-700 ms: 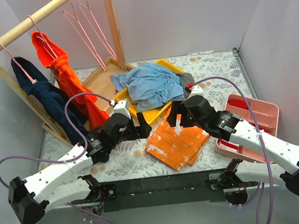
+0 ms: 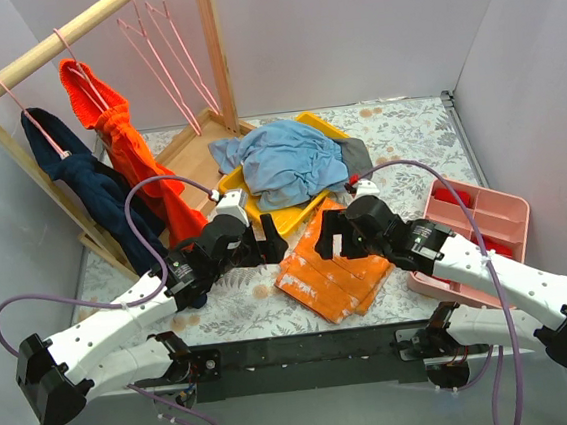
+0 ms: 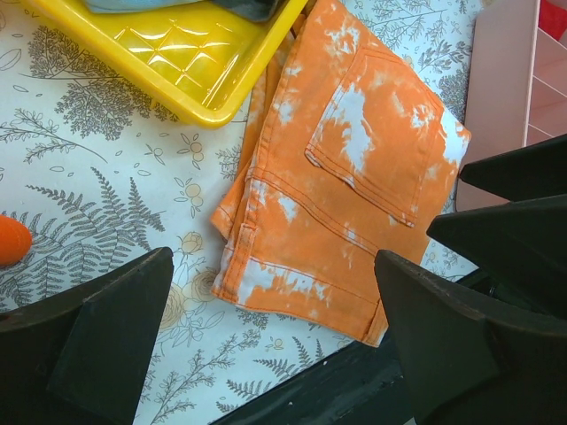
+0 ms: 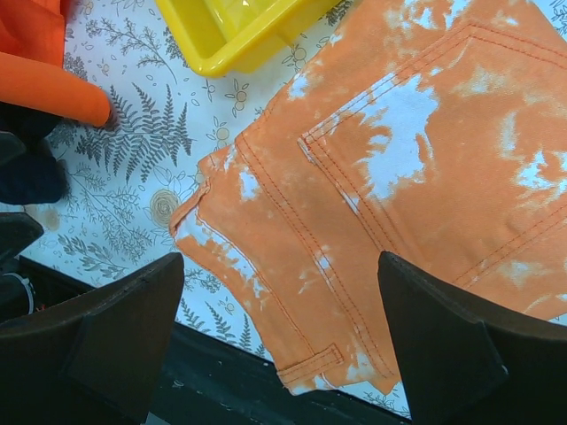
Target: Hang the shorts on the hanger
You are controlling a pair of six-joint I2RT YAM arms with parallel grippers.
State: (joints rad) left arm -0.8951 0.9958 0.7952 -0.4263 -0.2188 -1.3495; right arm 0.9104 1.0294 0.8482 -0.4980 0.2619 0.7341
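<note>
I see blue and grey clothing heaped on the yellow tray [image 2: 276, 216], covering most of it; the hanger [image 2: 160, 76] hangs bare from the wooden rail [image 2: 56, 45] beyond and left of the tray, well apart from the shorts; my left claw [image 2: 264, 242] hovers just off the tray's near-left edge, fingers spread wide, gripping nothing; my right claw [image 2: 338, 235] hangs just this side of the tray, above the orange shorts [image 2: 334, 268], likewise spread and empty; those shorts lie flat on the bench [image 2: 406, 130], tucked against the tray's near edge; a pink bin [image 2: 505, 216] stands right of the tray.
</note>
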